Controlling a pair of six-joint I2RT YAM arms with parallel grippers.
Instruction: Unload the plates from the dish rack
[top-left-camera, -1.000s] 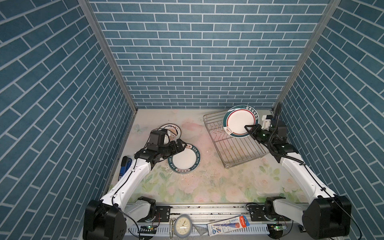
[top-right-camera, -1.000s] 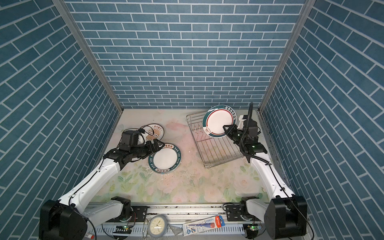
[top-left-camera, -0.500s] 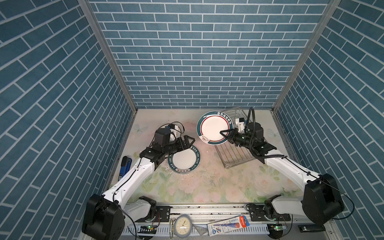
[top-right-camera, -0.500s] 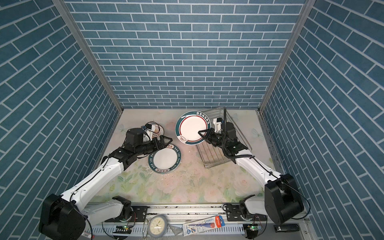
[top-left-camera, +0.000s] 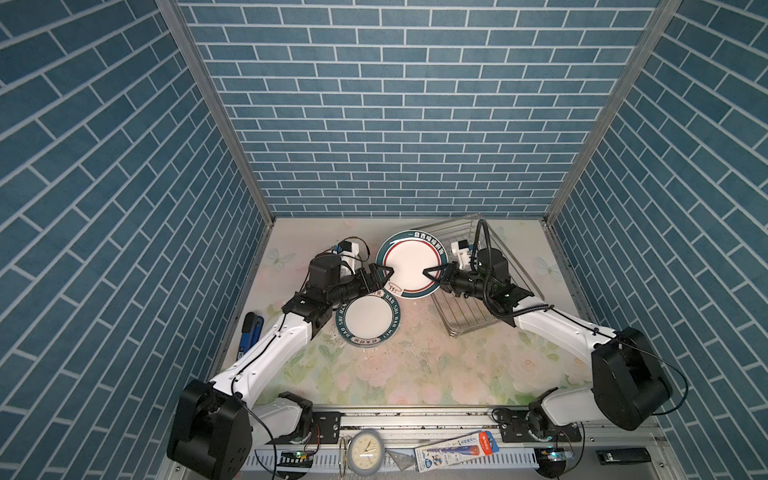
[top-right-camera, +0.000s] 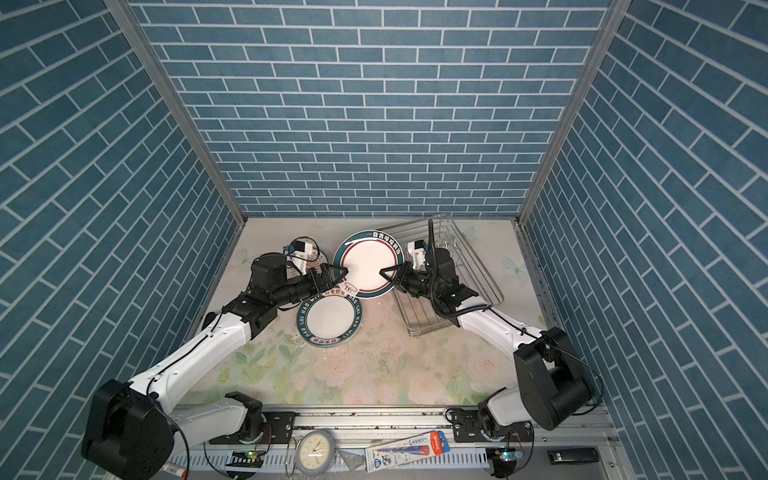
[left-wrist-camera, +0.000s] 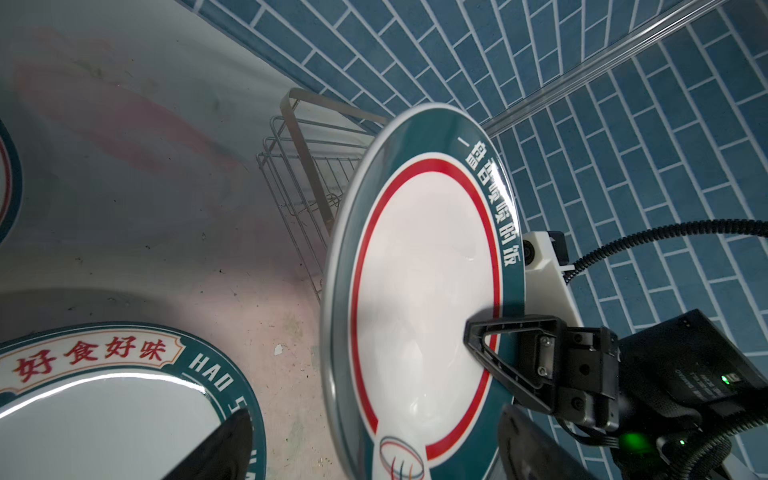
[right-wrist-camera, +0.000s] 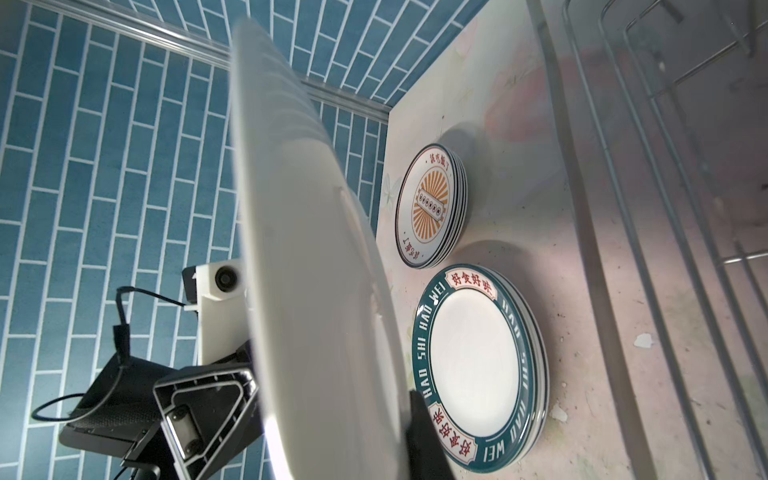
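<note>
A white plate (top-left-camera: 409, 262) with a green lettered rim and red ring hangs upright over the table's middle, in both top views (top-right-camera: 368, 266). My right gripper (top-left-camera: 430, 273) is shut on its right rim, one finger (left-wrist-camera: 511, 349) lying across its face. My left gripper (top-left-camera: 384, 274) is open, and its fingers (left-wrist-camera: 220, 449) straddle the plate's left rim without pressing it. The silver wire dish rack (top-left-camera: 469, 316) sits to the right, under my right arm. On the table lie a stack of green-rimmed plates (top-left-camera: 368, 320) and a stack of sunburst plates (right-wrist-camera: 430, 208).
A blue-handled tool (top-left-camera: 249, 332) lies along the left wall. A small grey clock face (top-left-camera: 365, 453) and a packaged item (top-left-camera: 457, 451) rest on the front rail. Blue brick walls close in three sides.
My right arm carried the plate leftward from above the rack to the middle. My left gripper rose from the stacked plates to meet it, and its jaws now stand round the plate's left rim.
</note>
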